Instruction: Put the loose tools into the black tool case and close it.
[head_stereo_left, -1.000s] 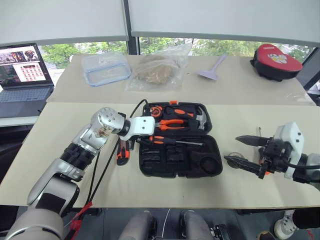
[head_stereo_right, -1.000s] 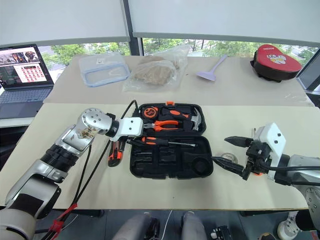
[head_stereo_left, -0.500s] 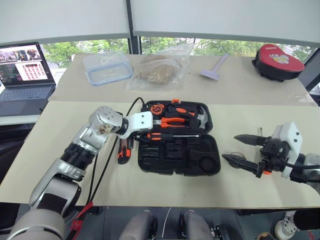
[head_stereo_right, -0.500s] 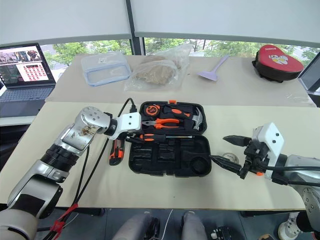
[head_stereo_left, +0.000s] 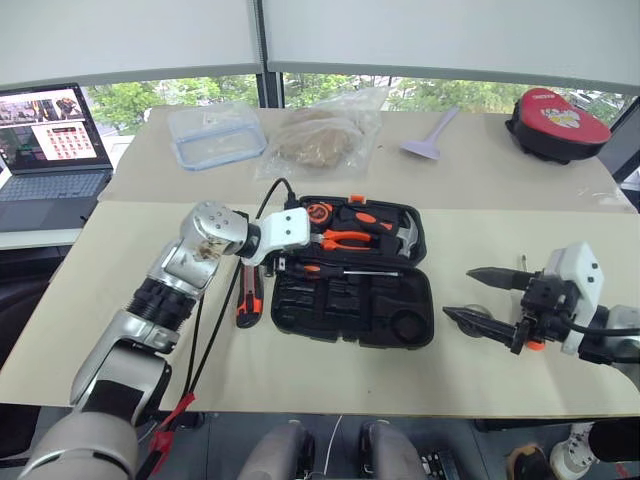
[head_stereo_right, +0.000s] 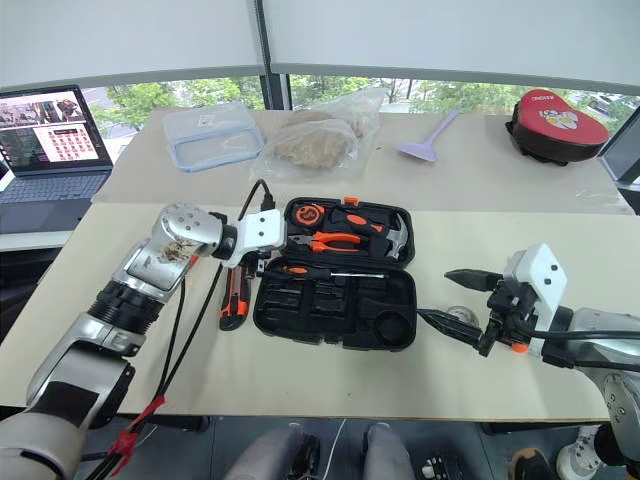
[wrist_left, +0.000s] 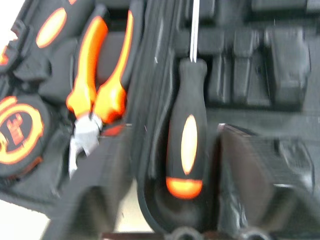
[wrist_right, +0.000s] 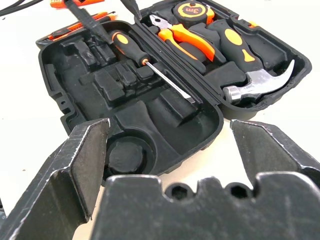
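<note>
**Tool case open, one screwdriver seated, left hand at the case's left end**

1. Case. The black tool case (head_stereo_left: 355, 285) lies open on the beige surface (head_stereo_left: 130, 300), lid flat behind the base. The lid half carries the orange-handled pliers (head_stereo_left: 343, 238), a tape measure (head_stereo_left: 319, 213) and the steel hammer (head_stereo_left: 405, 235).

2. Seated tool. A black-and-orange screwdriver (head_stereo_left: 325, 269) lies in the long recess along the hinge side of the base, handle toward the case's left end, shaft pointing to the right end. The other recesses of the base, the round one included, hold nothing.

3. Left hand. The left hand (wrist_left: 170, 185) sits at the left end of the case, directed at the screwdriver handle. In the left wrist view its fingers (wrist_left: 255, 170) stand apart, one on each side of the handle, with a gap at both sides; they do not clamp it.

4. Loose tools. The utility knife (head_stereo_left: 248, 298) lies on the surface just beside the case's left edge, under the left arm. A small tape roll (head_stereo_right: 458, 316) lies on the surface to the right of the case, partly hidden by the right hand.

5. Right hand. The right hand (head_stereo_left: 480, 297) hangs to the right of the case, fingers spread wide, holding nothing.
</note>
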